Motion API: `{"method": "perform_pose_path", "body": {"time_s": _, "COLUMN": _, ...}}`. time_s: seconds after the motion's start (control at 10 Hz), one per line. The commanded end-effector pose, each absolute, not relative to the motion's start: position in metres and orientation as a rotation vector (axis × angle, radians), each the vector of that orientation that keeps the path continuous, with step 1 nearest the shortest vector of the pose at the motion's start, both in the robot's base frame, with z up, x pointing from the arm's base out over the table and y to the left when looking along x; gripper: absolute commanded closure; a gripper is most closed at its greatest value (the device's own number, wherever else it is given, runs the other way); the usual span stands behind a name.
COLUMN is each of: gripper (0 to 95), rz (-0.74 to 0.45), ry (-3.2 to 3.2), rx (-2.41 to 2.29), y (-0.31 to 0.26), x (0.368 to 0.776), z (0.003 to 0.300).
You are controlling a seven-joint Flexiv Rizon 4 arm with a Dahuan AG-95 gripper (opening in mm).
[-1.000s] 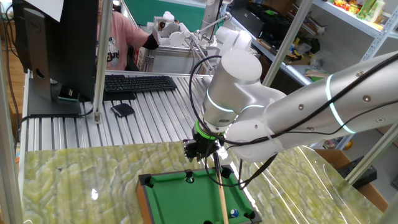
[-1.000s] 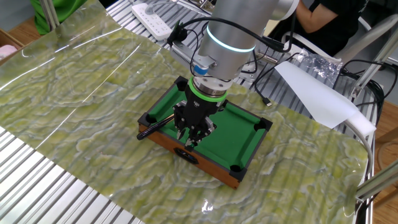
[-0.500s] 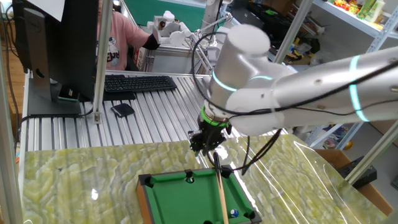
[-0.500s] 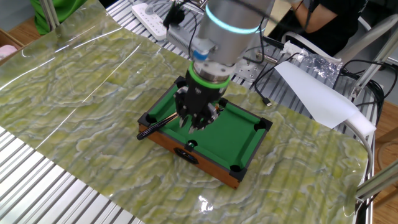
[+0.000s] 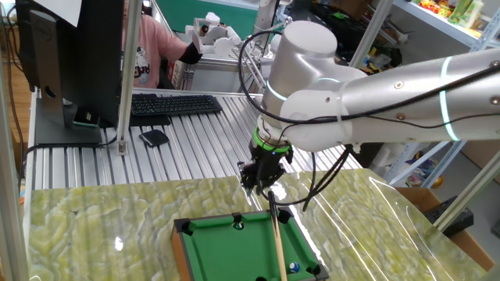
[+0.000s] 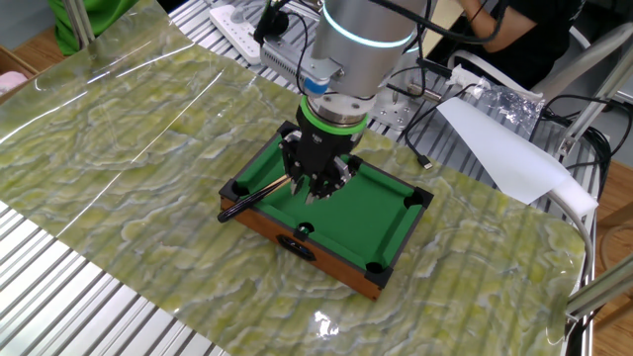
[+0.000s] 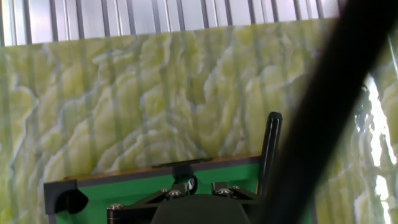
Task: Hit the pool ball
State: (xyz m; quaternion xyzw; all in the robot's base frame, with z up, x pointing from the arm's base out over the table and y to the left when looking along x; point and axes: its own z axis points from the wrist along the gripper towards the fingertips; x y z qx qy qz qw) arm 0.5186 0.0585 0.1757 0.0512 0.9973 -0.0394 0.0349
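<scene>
Gripper (image 6: 318, 183) fingers are near the wooden cue stick (image 5: 278, 246); cue slants over the mini pool table (image 6: 381, 220).

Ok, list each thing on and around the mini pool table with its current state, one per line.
gripper: above the green felt, not holding the cue stick
cue stick: resting, slanting down over the table
pool ball: resting on the felt near a corner
dark pocket: at the edge of the felt
mini pool table: flat on the marbled mat
</scene>
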Motion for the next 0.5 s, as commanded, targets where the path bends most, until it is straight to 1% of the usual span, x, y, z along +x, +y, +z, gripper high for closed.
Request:
{"method": "perform_pose_path", "body": {"time_s": 0.1, "gripper": 76.0, "rz": -0.118, "ry": 3.08, "rx": 0.155, "y": 0.0585, "x": 0.516, "z": 0.1779}}
{"method": "perform_pose_path", "body": {"time_s": 0.5, "gripper": 76.0, "rz": -0.11, "ry": 3.107, "rx": 0.106, "y": 0.0599, "x": 0.5092, "z": 0.1836}}
